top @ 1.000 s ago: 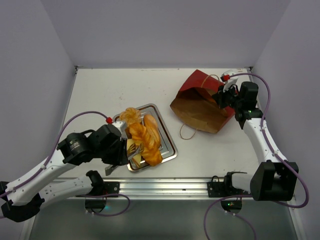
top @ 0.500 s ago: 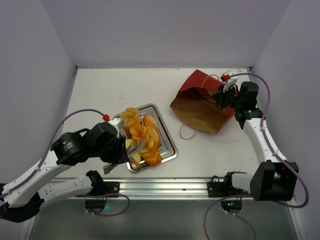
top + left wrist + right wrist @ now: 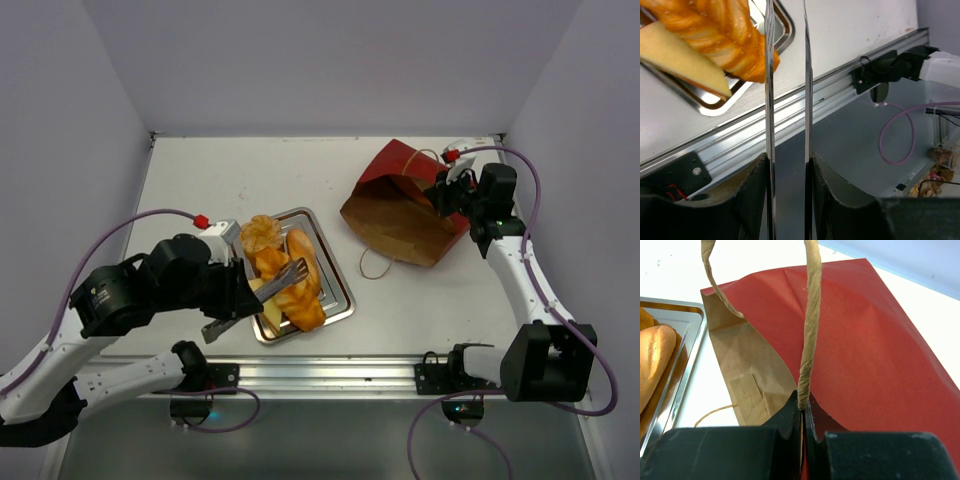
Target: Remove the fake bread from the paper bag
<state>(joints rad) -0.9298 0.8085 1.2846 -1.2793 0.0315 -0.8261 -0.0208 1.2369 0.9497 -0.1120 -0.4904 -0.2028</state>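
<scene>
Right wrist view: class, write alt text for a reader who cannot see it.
The right gripper is shut on a tan string handle of the dark red paper bag, whose plain brown inside shows at the open mouth. At the left edge, a golden piece of fake bread lies in a silver tray.

Left arm (image 3: 150,285): white tubes with round black joints.
Right arm (image 3: 520,280): the same white and black.
Cables (image 3: 881,141): purple, one looping along each arm.
Red caps (image 3: 201,220): a small one at 12 o'clock on each wrist.
Left fingers (image 3: 769,125): black, holding thin, shiny metal tongs.
Right fingers (image 3: 787,417): black and pointed.
</scene>
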